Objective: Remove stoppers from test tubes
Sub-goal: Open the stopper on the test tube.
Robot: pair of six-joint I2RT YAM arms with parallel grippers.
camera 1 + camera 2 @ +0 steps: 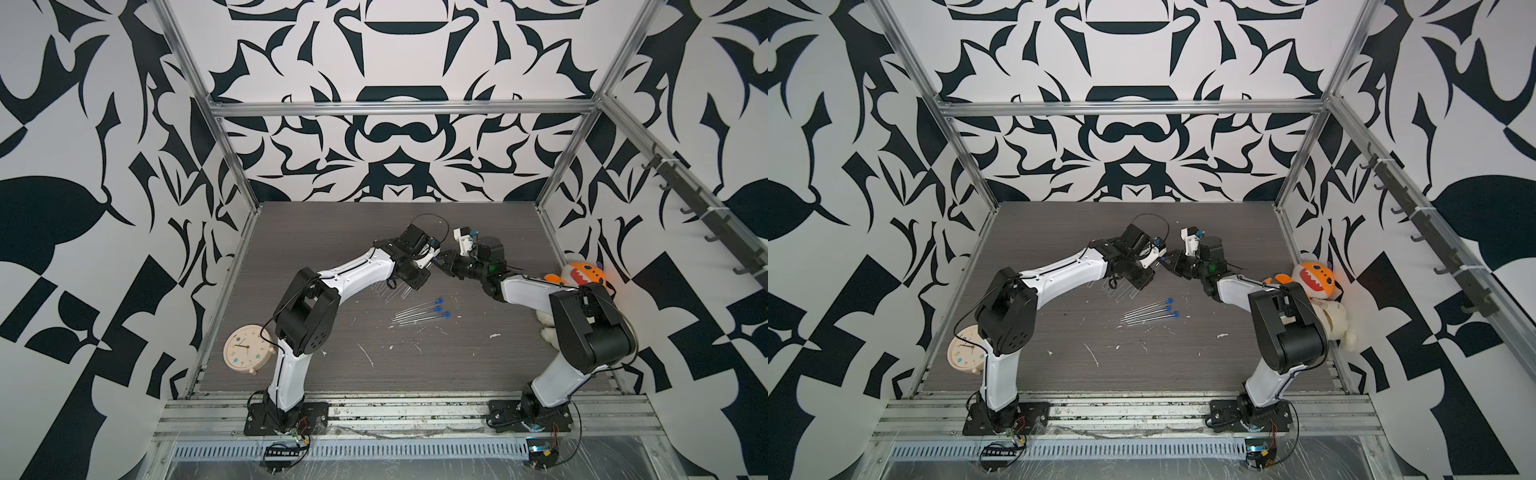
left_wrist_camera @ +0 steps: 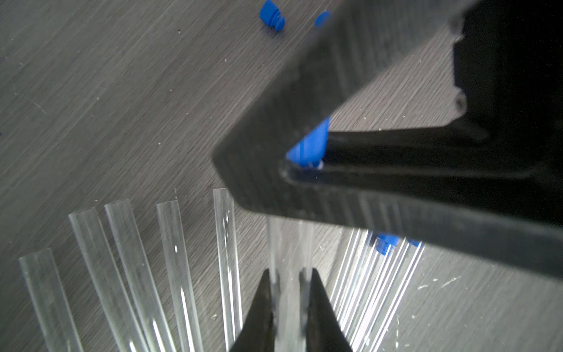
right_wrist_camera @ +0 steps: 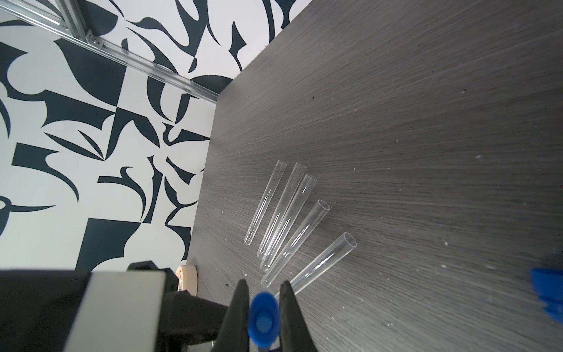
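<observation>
Grainy grey tabletop point(image 3: 426, 122), slim clear tubes point(image 3: 288, 223)

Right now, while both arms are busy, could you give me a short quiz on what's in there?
1. True or false: the right tool pinches a blue stopper.
2. How many stoppered tubes lie on the table?
3. What stands beside the left arm? A clock, B cup, C book.

Key: 1 true; 2 three; 3 A.

cream clock point(image 1: 245, 348), orange plush toy point(image 1: 583, 276)
</observation>
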